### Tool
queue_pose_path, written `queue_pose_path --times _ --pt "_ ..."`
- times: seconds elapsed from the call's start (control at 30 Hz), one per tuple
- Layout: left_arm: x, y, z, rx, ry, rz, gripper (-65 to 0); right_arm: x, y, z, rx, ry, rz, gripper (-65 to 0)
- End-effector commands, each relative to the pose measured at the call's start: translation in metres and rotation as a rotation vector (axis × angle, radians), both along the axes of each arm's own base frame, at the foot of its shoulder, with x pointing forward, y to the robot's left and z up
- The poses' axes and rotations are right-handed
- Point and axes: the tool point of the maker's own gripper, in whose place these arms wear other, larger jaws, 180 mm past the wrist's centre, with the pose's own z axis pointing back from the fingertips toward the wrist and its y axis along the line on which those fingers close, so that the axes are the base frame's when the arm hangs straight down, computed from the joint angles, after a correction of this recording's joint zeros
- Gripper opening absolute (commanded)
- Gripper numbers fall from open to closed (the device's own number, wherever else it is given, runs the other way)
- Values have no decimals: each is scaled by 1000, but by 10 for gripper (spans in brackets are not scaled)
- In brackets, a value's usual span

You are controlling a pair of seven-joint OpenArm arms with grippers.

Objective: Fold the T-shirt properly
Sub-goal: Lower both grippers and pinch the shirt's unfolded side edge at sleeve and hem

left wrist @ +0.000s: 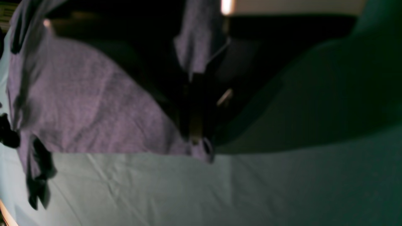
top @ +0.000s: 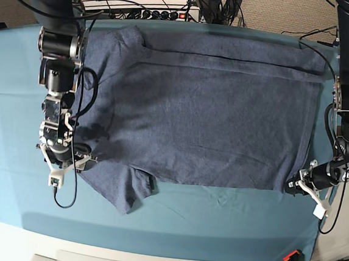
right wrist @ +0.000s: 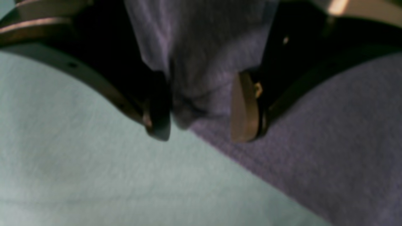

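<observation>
Right wrist view: right gripper (right wrist: pixel 201 128) fills the top of the frame, blurred. Its two fingers (right wrist: pixel 243 110) stand partly apart with a bunch of T-shirt (right wrist: pixel 329 141) fabric loose between them. More shirt lies flat lower right, on the teal table cloth (right wrist: pixel 78 163). Upper finger parts are cut off by the frame edge.

Left wrist view: dark and smeared. Left gripper (left wrist: pixel 201 138) shows as a narrow dark shape, fingers close together, with the shirt edge (left wrist: pixel 94 103) caught at the tip. A fold of fabric also hangs above it. Exact gap between the fingers is hard to make out. Cloth (left wrist: pixel 220 188) is below; the black shapes at far left I cannot identify.

Base view: shirt (top: pixel 206 121) is spread flat on the cloth (top: pixel 215 225), neck side toward the view's left, hem toward the right. No lettering shows. One sleeve (top: pixel 123 190) sticks out at the near edge. Right gripper (top: pixel 80 159) sits at the shirt's near-left edge by that sleeve. Left gripper (top: pixel 292 185) is at the near-right hem corner. Both fingertips are too small here to read. Power strip (top: pixel 154 11) and cables sit beyond the far edge.
</observation>
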Motion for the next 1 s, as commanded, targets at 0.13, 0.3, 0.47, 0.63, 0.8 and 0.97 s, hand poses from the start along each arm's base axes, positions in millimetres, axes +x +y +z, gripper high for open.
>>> queue_pose_path --times 0.13,0.3,0.47,0.63,0.8,0.97 --pt "18 8 29 -6 -84 15 -650 13 -7 23 -19 -60 -5 -330" --pt "19 8 29 -6 -84 16 -650 13 -7 23 -18 -60 -4 -330" --pt "19 8 29 -6 -85 16 -650 13 -7 23 -17 -59 -2 -351" --pt "19 8 29 -6 -85 16 -650 13 -3 22 -11 -54 18 -517" --pt "19 8 29 -6 -85 16 -650 14 -1 22 -8 -53 31 -650" --pt "19 8 29 -6 -85 16 -650 11 -2 18 -16 -44 33 -650"
